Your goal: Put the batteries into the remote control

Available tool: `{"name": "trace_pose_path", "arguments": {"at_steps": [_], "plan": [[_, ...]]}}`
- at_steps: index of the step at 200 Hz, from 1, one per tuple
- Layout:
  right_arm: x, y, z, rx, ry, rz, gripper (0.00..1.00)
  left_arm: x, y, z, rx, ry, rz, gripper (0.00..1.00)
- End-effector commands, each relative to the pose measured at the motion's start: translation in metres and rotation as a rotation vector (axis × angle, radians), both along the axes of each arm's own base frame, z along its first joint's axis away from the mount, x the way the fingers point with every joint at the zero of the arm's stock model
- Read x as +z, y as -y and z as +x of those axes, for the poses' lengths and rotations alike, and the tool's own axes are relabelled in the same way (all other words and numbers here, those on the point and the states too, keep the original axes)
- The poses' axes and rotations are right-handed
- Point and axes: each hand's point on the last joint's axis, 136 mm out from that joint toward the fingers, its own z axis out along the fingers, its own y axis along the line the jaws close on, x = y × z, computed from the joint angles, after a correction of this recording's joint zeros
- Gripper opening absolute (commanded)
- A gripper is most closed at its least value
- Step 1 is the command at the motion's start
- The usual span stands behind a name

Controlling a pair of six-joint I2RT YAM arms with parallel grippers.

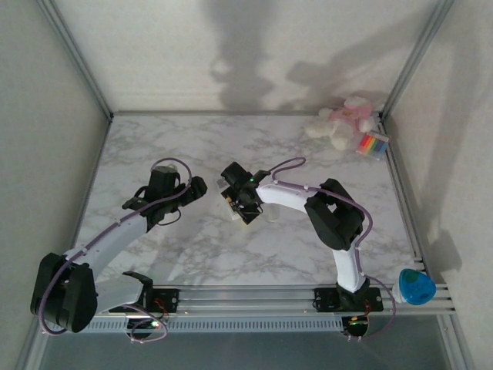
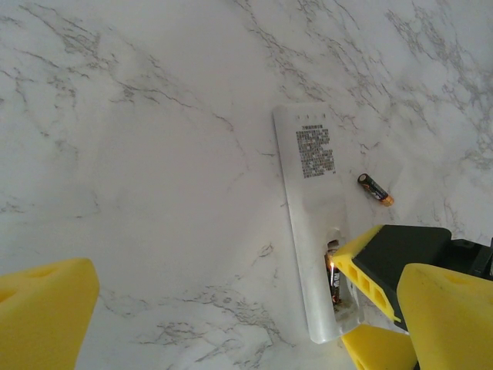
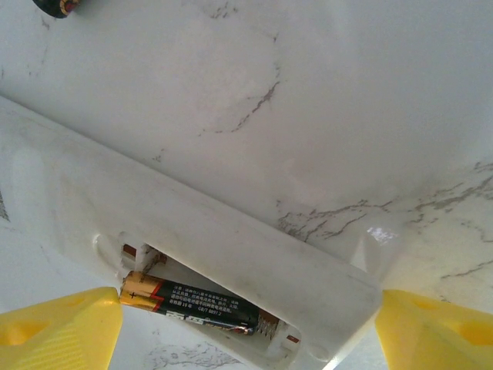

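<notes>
The white remote control (image 2: 306, 202) lies face down on the marble table, its printed label up and its battery compartment uncovered at the near end. One battery (image 3: 192, 304), black with a gold tip, lies in that compartment (image 2: 334, 282). A second battery (image 2: 375, 189) lies loose on the table just right of the remote. My right gripper (image 3: 246, 331) is open low over the compartment end, one yellow finger (image 3: 58, 327) by the battery's gold tip and the other past the remote's end. My left gripper (image 2: 246, 324) hangs open left of the remote, holding nothing.
A pink and white plush toy (image 1: 347, 119) and a multicoloured striped pack (image 1: 373, 144) sit in the far right corner. A blue object (image 1: 416, 287) rests on the front rail at the right. Metal frame posts and walls bound the table.
</notes>
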Motion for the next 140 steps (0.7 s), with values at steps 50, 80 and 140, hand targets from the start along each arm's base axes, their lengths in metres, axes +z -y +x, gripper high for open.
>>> {"name": "trace_pose_path", "arguments": {"at_steps": [50,80,140], "plan": [[0.0056,0.0016,-0.0003,-0.001,0.018,-0.001,0.88,-0.0014,0.0039,-0.0015,-0.027,0.005,-0.017,1.00],[0.0071,0.0015,0.0014,-0.002,0.024,0.001,0.87,0.0000,0.0077,-0.0017,-0.044,0.008,-0.031,1.00],[0.0023,0.0016,0.0013,-0.005,0.011,0.000,0.84,0.0001,0.0078,-0.0020,-0.045,0.007,-0.031,1.00]]}}
